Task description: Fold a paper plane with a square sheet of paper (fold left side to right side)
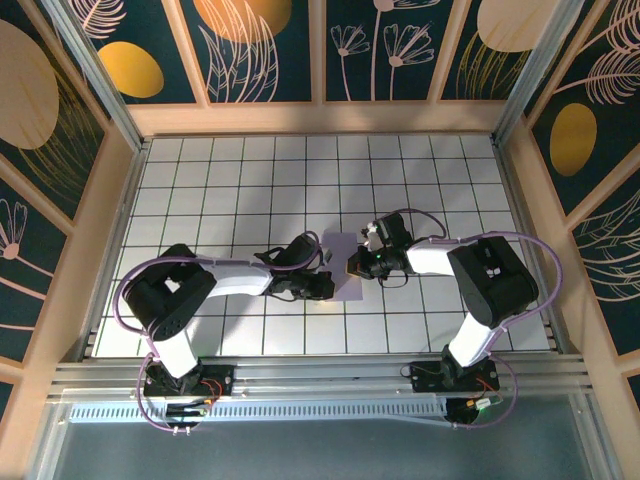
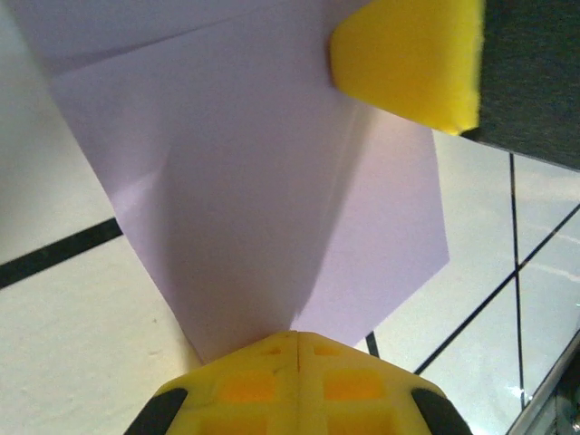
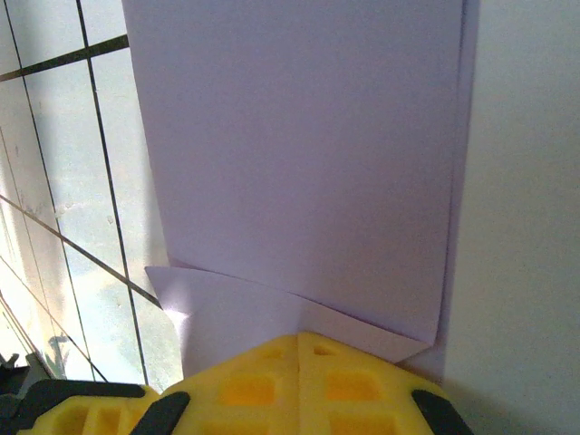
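Observation:
The lavender sheet of paper (image 1: 341,249) lies on the white grid table between my two grippers, narrowed by folds. In the left wrist view the paper (image 2: 254,163) shows a long crease and an angled flap. My left gripper (image 2: 297,333) is shut, its yellow tips pressed together at the paper's near point. In the right wrist view the paper (image 3: 299,154) has a folded layer with a small flap below it. My right gripper (image 3: 299,336) is shut, tips resting on that flap. From above, the left gripper (image 1: 323,287) and right gripper (image 1: 353,266) meet over the sheet.
The white grid table (image 1: 250,180) is walled by wooden frames with dark floral panels. A metal rail (image 1: 320,375) runs along the near edge at the arm bases. The right gripper's yellow fingertip (image 2: 408,59) shows in the left wrist view.

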